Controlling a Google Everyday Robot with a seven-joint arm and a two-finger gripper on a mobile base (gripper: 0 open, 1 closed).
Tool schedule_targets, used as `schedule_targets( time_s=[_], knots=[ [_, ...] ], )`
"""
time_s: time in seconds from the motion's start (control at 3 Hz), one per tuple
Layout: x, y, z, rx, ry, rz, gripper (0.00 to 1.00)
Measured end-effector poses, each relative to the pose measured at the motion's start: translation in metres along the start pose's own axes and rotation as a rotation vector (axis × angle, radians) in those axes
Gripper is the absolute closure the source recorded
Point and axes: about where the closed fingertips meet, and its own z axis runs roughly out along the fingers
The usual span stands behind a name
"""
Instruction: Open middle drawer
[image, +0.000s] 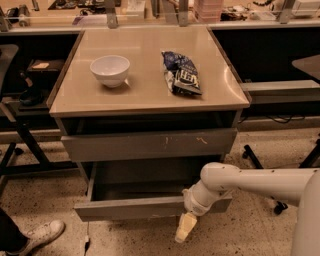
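speckled floor (248, 236) below pulled-out middle drawer (131, 208), gripper (184, 228) just under its front edge, grip empty

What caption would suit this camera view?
Robot's gripper hangs at the front of the pulled-out middle drawer.

Part of middle drawer (129, 208) behind pincer (183, 231)

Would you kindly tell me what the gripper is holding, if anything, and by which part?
Nothing: the gripper hangs at the front of the middle drawer, near its right end, and no hold is visible.
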Motion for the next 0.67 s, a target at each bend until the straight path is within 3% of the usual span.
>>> schedule_targets(
  time_s=[0.67],
  knots=[
    [0.014, 0.03, -0.012, -0.043, -0.008, 0.046, 0.0]
  ],
)
